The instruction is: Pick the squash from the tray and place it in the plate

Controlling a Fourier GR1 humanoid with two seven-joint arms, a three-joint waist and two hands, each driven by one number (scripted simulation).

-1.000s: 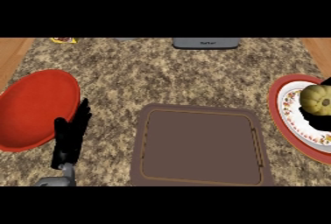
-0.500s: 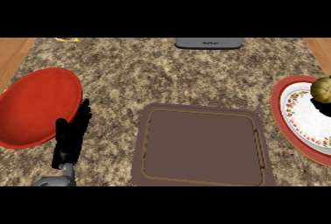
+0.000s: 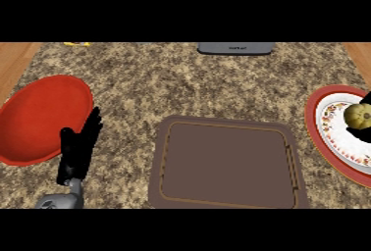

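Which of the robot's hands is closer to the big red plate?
The left. The left hand stands with straight fingers right beside the red plate, at its right rim. The right hand shows only as a dark shape far across the counter, by the squash.

A speckled brown granite worktop [image 3: 181,88] with wooden edging at both sides carries a square brown tray [image 3: 226,169] at its near middle. A round red plate [image 3: 39,117] lies at the left edge, a white plate with a red patterned rim [image 3: 328,132] at the right edge. A flat grey object [image 3: 235,48] sits at the far edge.
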